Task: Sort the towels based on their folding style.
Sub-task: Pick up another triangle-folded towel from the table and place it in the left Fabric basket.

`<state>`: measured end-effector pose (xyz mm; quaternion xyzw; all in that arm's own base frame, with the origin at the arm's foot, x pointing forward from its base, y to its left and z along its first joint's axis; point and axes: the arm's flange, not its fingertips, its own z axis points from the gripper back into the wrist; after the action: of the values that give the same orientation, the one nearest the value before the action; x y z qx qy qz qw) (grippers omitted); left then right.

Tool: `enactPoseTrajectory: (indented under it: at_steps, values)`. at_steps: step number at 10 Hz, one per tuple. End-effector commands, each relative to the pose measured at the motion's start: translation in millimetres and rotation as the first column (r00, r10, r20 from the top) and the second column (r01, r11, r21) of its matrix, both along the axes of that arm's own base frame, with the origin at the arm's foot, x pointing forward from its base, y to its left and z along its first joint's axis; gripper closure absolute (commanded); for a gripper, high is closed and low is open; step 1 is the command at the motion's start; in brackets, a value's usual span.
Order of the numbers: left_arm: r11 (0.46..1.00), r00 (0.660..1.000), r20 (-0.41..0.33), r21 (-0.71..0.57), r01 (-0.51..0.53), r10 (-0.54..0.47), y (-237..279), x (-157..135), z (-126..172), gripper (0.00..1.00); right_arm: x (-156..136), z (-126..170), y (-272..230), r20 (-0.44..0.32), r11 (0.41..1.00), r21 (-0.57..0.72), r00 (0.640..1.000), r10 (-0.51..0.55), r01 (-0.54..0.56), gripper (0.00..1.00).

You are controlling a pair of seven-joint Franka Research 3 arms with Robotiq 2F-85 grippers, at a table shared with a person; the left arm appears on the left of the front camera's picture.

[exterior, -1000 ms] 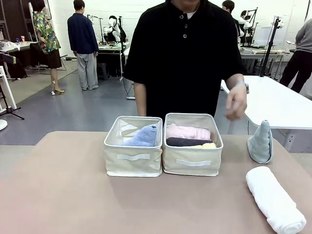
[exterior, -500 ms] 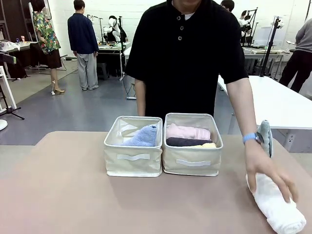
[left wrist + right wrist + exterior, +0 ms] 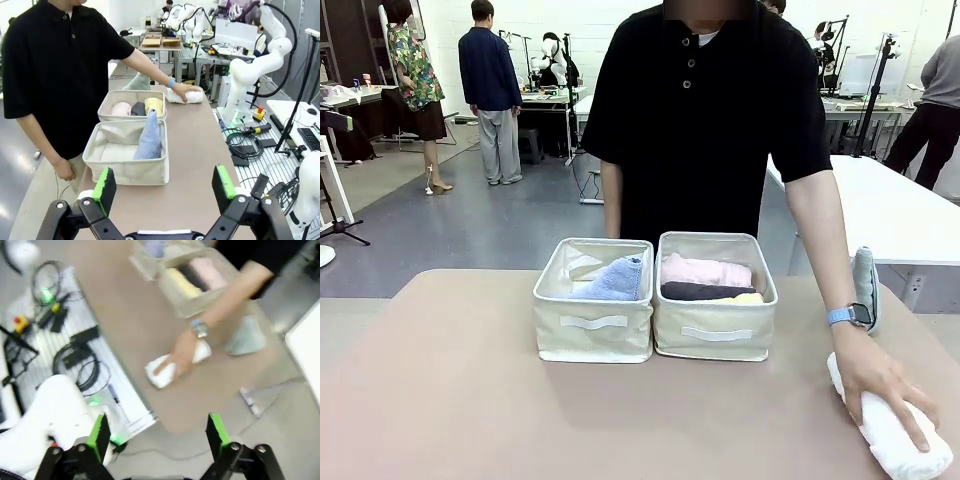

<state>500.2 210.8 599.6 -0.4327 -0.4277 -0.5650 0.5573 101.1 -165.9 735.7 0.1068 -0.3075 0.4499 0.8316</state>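
Plainly, in the front view two beige bins stood side by side, touching, near the middle of the counter [image 3: 450, 390]. The left bin [image 3: 592, 335] held the light blue cone towel [image 3: 615, 280], leaning against the wall next to the other bin. The right bin [image 3: 715, 340] held the pink roll [image 3: 705, 270], the dark grey roll [image 3: 705, 291] and the yellow roll [image 3: 745, 298], lying close together. Well to the right, the white rolled towel [image 3: 905, 450] lay on the counter near its corner, with the person's hand [image 3: 880, 385] pressed flat on top of it. The pale teal cone towel [image 3: 866, 285] stood upright just behind that forearm.

In the left wrist view, the left tool [image 3: 165, 182] hung above the counter short of the bins, its green pads spread wide and holding nothing. The blue cone sat in the nearer bin and the three rolls in the farther one.

In the right wrist view, which was blurred, the right tool [image 3: 157, 432] hovered high beyond the counter's edge, its fingers wide apart and empty. Below it the hand lay on the white roll, with the teal cone just beside.
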Motion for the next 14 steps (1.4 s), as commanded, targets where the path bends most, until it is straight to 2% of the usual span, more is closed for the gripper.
enactPoseTrajectory:
  at_steps: [1, 4, 5, 14]
  values:
    - [1.0, 1.0, -0.001, 0.0, 0.003, -0.003, 0, -2, 1, 0.0, 39, -11, 12, 0.012, 0.99, -0.104, 0.996, -0.093, 0.094, 0.0]
    - [1.0, 1.0, -0.001, 0.0, 0.003, -0.003, 0, -2, 1, 0.0, 50, -25, 3, -0.03, 0.988, -0.1, 0.992, -0.12, 0.116, 0.0]
    - [1.0, 1.0, -0.001, 0.0, 0.003, -0.003, 0, -2, 1, 0.0, 43, -10, -4, 0.032, 0.992, -0.084, 0.996, -0.089, 0.091, 0.0]
    - [1.0, 1.0, -0.001, 0.0, 0.003, -0.003, 0, -2, 1, 0.0, 43, -10, -4, 0.032, 0.992, -0.084, 0.996, -0.089, 0.091, 0.0]
